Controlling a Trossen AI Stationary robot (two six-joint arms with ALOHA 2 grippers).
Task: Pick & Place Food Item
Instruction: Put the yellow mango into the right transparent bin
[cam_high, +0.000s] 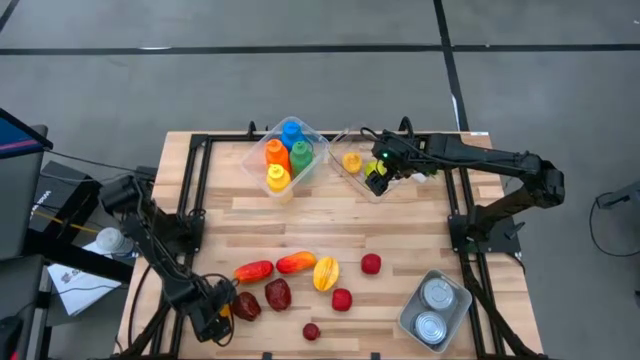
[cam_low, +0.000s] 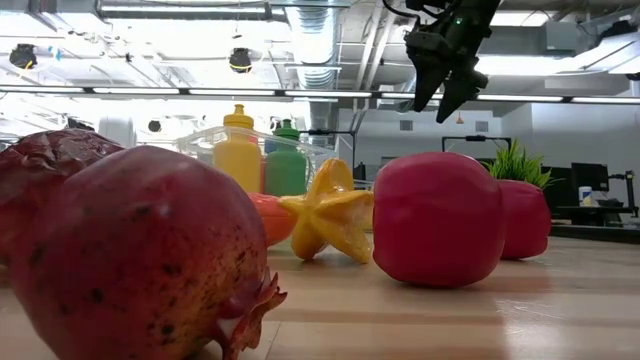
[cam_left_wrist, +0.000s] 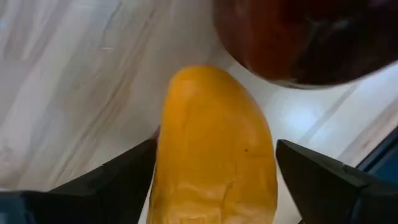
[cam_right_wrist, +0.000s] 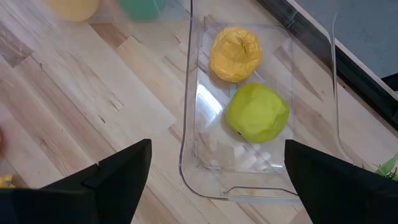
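An orange, oblong fruit (cam_left_wrist: 214, 143) lies on the wooden table near its front left corner, beside a dark red pomegranate (cam_left_wrist: 305, 37). My left gripper (cam_left_wrist: 214, 155) (cam_high: 215, 318) is open and points down over this fruit, one finger on each long side. My right gripper (cam_right_wrist: 217, 155) (cam_high: 378, 178) hangs open above a clear tray (cam_right_wrist: 193, 168) at the far middle of the table. A yellow fruit (cam_right_wrist: 235, 53) and a green fruit (cam_right_wrist: 257, 113) lie in that tray. The right gripper holds nothing. My left gripper comes at the orange fruit from above, its fingers across the fruit's width. A gap shows between one finger (cam_left_wrist: 323, 174) and the fruit's side (cam_left_wrist: 267, 168). I cannot tell whether the other finger (cam_left_wrist: 118, 177) touches it. The fruit lies on the table.
A second pomegranate (cam_high: 278, 294), two red-orange fruits (cam_high: 254, 270), a starfruit (cam_high: 325, 272) and red apples (cam_high: 371, 264) lie near the front. A clear bin of bottles (cam_high: 288, 155) stands at the back. A tray of cans (cam_high: 435, 308) sits front right.
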